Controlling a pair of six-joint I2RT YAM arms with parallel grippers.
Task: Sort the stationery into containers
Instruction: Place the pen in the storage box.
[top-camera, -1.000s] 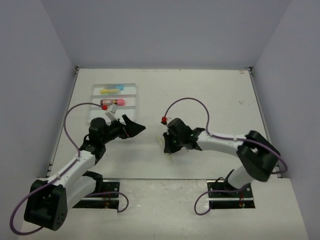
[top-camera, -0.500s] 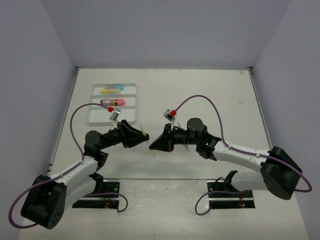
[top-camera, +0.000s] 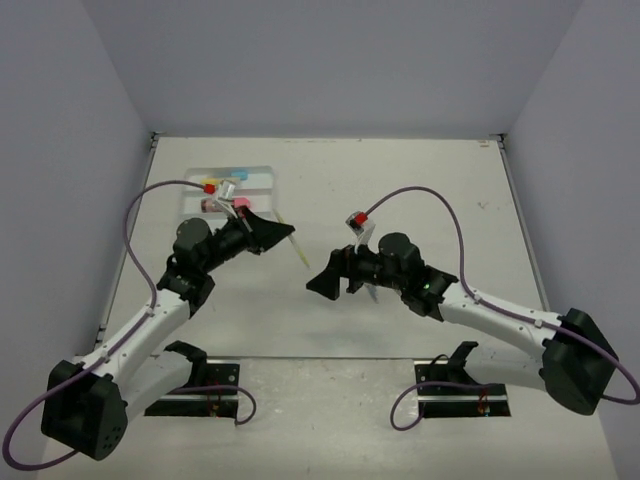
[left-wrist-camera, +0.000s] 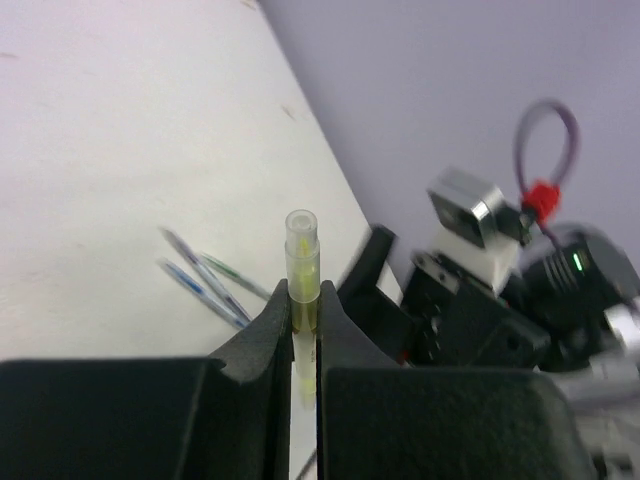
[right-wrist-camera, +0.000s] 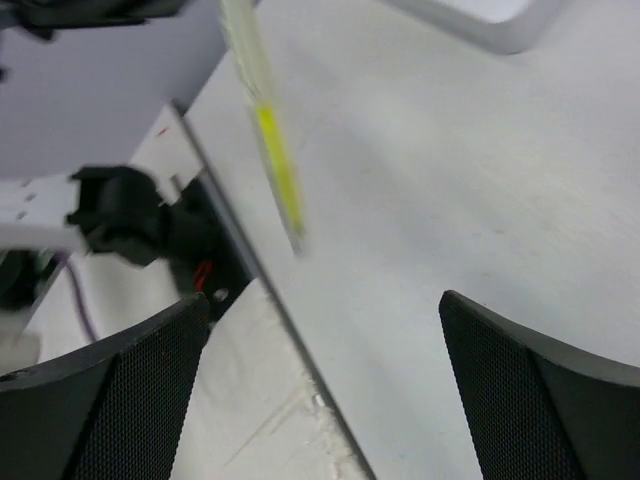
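**Operator:** Two grippers are shown. How is each one set?

**Technician:** The left gripper (left-wrist-camera: 303, 300) is closed on the yellow pen (left-wrist-camera: 302, 258). The pen is clamped part-way along its length, and its capped end projects beyond the fingertips. The right gripper (right-wrist-camera: 322, 300) is spread wide, and nothing is held between its fingers.

**Operator:** Where is the yellow pen located?

**Technician:** It is held outside the tray (top-camera: 262, 190), just beside the tray's right edge. It is tilted and lies between the tray and the right gripper. Its lower end is directed toward the table (top-camera: 420, 190).

**Operator:** What is found in the tray?

**Technician:** A pink-and-brown marker (top-camera: 238, 204) is seen in the middle compartment and a light blue marker (top-camera: 240, 173) in the far one. A yellow marker is also seen in the far compartment.

**Operator:** Is other stationery seen?

**Technician:** Several slim pens (left-wrist-camera: 205, 280) are seen lying on the table in the left wrist view, close to the right arm.
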